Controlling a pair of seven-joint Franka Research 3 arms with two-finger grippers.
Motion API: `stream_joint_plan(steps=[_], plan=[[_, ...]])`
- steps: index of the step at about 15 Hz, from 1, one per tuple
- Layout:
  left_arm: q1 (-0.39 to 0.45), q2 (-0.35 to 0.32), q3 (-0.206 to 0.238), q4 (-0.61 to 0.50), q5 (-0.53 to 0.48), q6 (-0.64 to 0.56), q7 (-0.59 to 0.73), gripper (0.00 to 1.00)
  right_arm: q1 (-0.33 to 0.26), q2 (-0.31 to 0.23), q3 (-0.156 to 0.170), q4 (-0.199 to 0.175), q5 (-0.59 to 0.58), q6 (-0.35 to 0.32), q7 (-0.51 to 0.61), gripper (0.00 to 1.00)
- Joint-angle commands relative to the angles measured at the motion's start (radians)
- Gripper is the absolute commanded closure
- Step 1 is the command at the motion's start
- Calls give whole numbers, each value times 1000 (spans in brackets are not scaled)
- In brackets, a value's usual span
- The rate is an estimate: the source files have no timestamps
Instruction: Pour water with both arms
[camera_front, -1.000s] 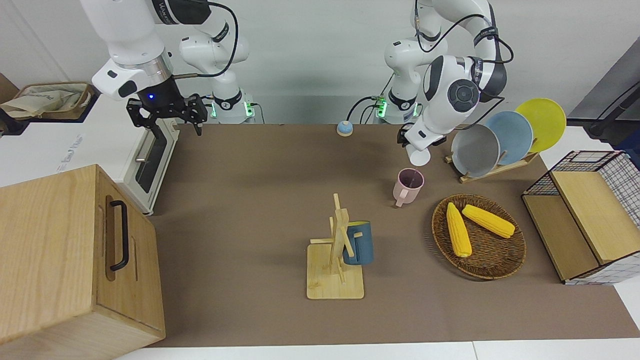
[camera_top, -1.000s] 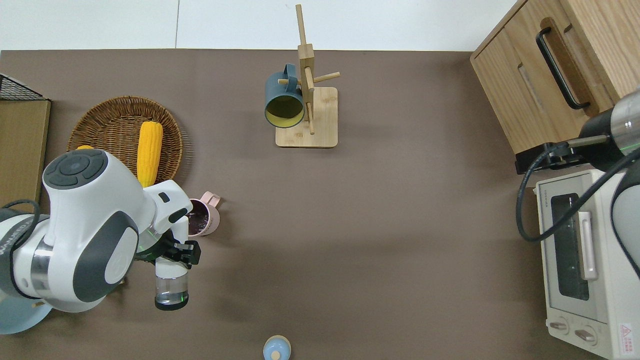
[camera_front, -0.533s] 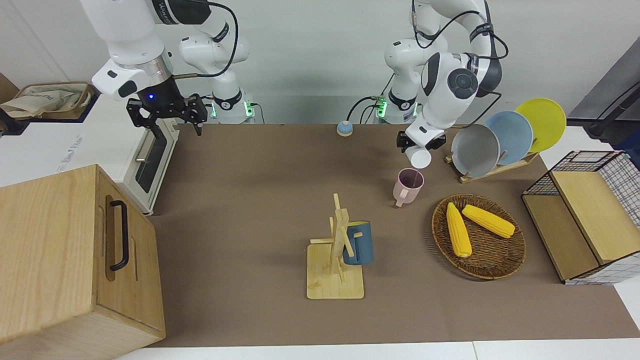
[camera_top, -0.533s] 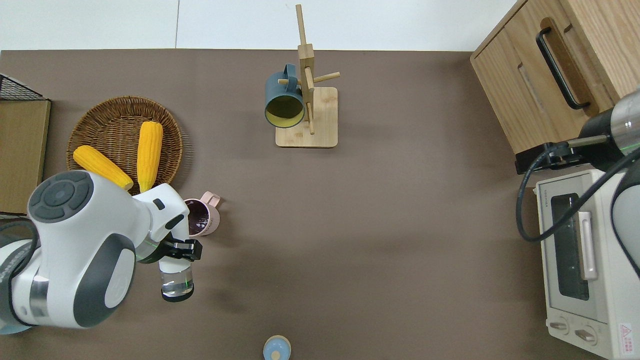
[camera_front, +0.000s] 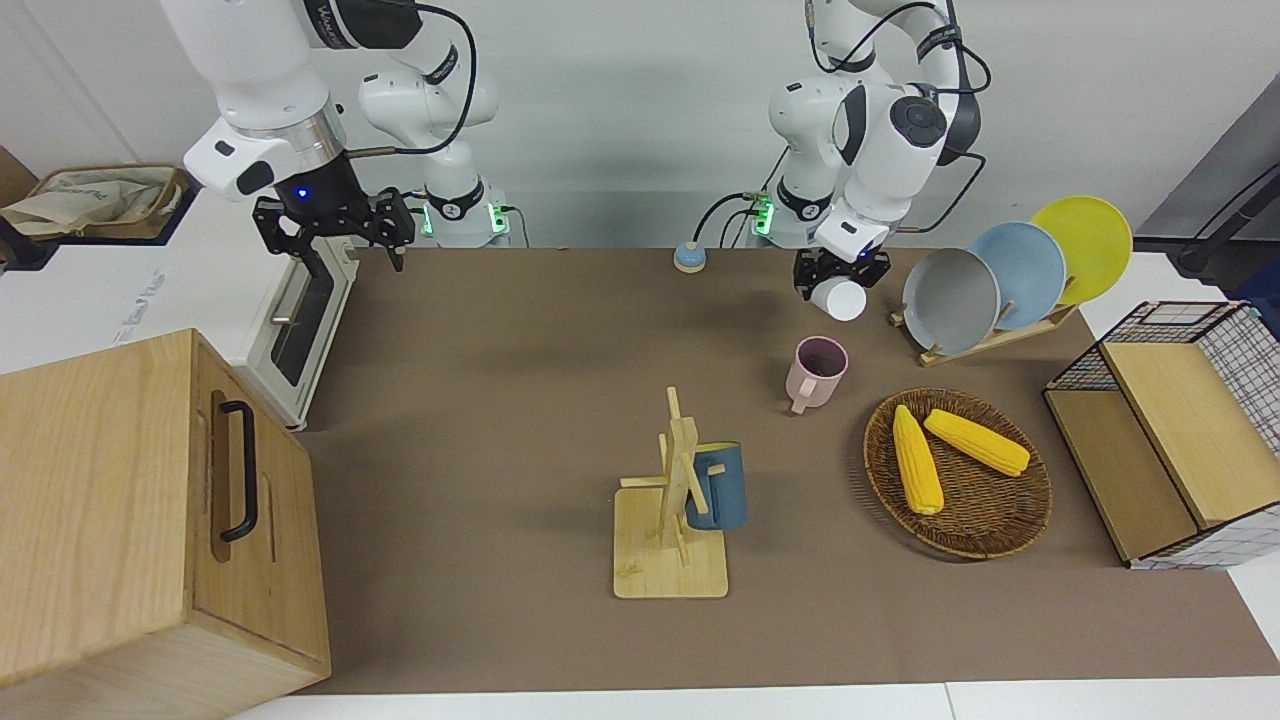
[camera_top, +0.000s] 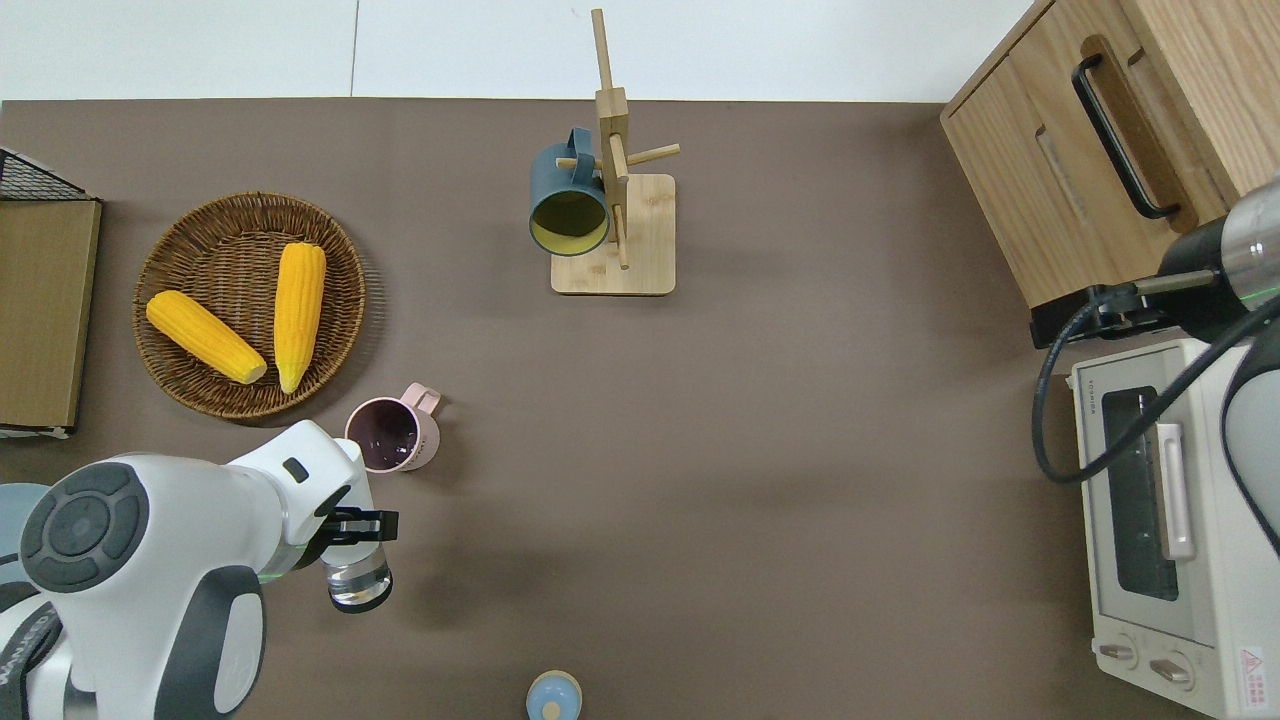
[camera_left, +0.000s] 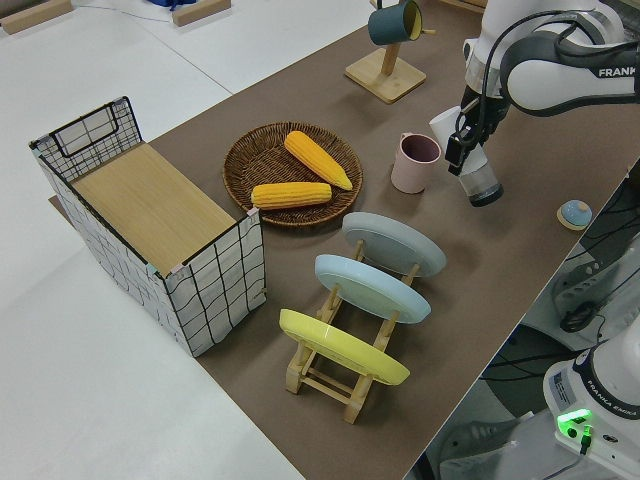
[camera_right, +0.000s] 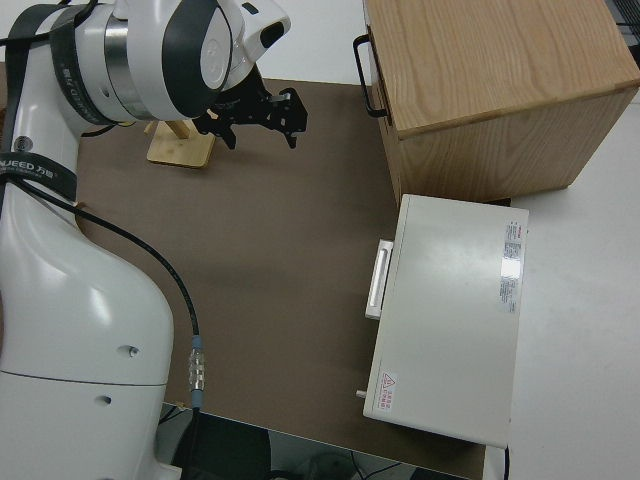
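Note:
My left gripper (camera_front: 838, 272) (camera_top: 357, 524) is shut on a white container with a clear, dark-tipped end, held in the air and clearly tilted. It is over the brown mat, between the pink mug and the robots' edge of the table. The pink mug (camera_front: 818, 370) (camera_top: 392, 437) (camera_left: 413, 162) stands upright on the mat, apart from the container. Its inside looks dark. Water is out of view in both vessels. My right arm is parked with its gripper (camera_front: 335, 235) (camera_right: 260, 115) open and nothing in it.
A wooden mug tree (camera_front: 672, 500) carries a blue mug (camera_front: 718, 487) mid-table. A wicker basket (camera_front: 985, 530) of two corn cobs, a plate rack (camera_front: 1000, 275) and a wire crate (camera_front: 1170, 430) are at the left arm's end. A toaster oven (camera_front: 300, 320) and a wooden cabinet (camera_front: 150, 520) are at the right arm's end.
The left gripper has tipped the container more upright. The right arm has not moved.

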Motion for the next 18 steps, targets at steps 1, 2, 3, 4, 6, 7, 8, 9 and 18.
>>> stream_joint_plan(steps=[1,2,3,4,6,7,8,9,18], plan=[[-6,-54,16,-26,-22,23,17,1000,0,-6,-1,-2,16,-1,10,13],[0,-54,16,-25,-22,33,17,1000,0,-6,-1,-2,16,-1,10,13],[4,-56,23,-23,-22,56,15,1000,0,-6,-1,0,16,-1,10,13],[4,-57,46,-23,-22,79,17,1000,0,-6,-1,-2,16,-1,10,13],[17,-65,57,-20,-17,125,17,1000,0,-6,-1,-2,16,-1,10,13],[29,-74,65,-17,-14,147,17,1000,0,-6,-1,-2,16,-1,10,13],[37,-80,68,-15,-14,179,15,1000,0,-6,-1,-2,16,-1,10,13],[40,-88,77,-15,-14,222,14,1000,0,-6,-1,-2,16,-1,10,13],[190,-15,83,179,-5,475,30,1000,0,-6,-1,-2,16,-1,10,11]])
